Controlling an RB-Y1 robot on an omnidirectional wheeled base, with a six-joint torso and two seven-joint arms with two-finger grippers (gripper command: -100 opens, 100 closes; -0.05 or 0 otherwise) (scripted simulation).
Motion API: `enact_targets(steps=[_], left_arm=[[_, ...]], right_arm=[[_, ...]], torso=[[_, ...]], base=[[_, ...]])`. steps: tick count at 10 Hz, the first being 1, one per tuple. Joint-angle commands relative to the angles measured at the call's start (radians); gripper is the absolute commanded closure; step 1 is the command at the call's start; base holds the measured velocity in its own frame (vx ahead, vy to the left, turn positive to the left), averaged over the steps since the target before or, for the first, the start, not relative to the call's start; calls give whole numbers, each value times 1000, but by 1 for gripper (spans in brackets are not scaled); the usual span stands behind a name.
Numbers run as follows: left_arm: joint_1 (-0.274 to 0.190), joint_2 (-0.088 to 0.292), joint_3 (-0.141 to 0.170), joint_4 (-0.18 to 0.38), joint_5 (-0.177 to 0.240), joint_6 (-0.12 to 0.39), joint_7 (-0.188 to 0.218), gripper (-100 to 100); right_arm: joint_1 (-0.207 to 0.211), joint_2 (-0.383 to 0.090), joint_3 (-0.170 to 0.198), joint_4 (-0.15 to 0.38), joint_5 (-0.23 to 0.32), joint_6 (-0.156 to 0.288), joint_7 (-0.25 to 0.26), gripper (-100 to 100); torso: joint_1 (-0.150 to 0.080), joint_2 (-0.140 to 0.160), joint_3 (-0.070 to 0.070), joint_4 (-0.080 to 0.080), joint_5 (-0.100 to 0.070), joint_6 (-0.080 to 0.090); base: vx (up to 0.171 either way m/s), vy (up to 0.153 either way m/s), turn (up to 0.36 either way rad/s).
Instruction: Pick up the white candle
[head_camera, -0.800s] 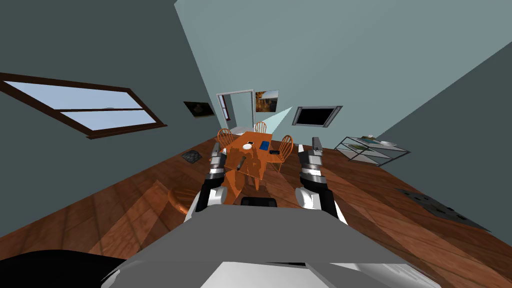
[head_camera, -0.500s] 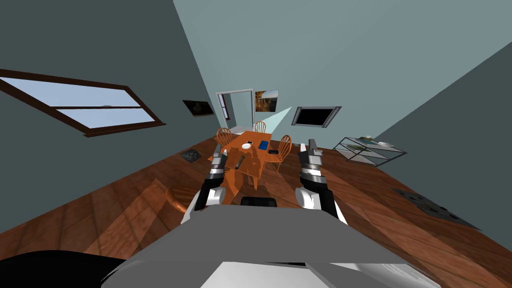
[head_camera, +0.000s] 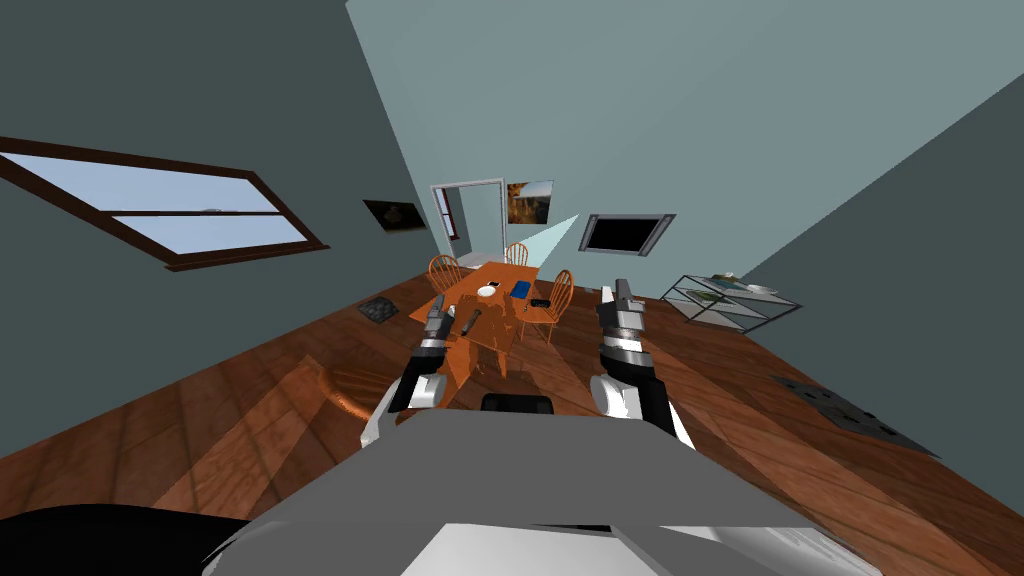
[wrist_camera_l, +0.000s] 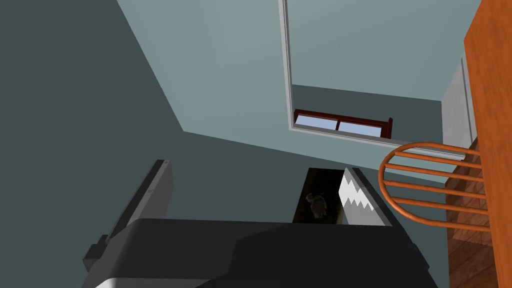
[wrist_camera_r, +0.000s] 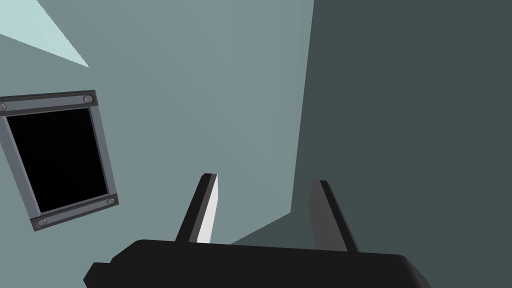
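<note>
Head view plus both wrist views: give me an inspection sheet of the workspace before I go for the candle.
Surface: orange wooden table ahead, chairs around it.
Job's things: small white thing on the table; too small to tell whether it is the candle.
Clutter: blue item, dark item and dark rod-like item on the table.
Pincers: left pincer open, empty, near a chair back; right pincer open, empty, held right of the table.
Cables: nothing seen.
Surroundings: wooden floor, window, doorway, glass shelf unit, dark floor mat.
</note>
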Motion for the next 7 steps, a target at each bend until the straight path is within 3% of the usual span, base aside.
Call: enact_targets(steps=[1,6,7], left_arm=[[-5,19,13,42,18,14,25,-100],[-45,71,75,180,70,63,92,-100],[-45,71,75,194,70,63,92,-100]], right_arm=[[0,0,0,0,0,0,0,0],[0,0,0,0,0,0,0,0],[0,0,0,0,0,0,0,0]], torso=[[0,0,0,0,0,0],[4,-3,-2,-1,1,0],[3,-4,-2,-1,1,0]], base=[[-29,-177,6],[20,-159,1],[23,-116,12]])
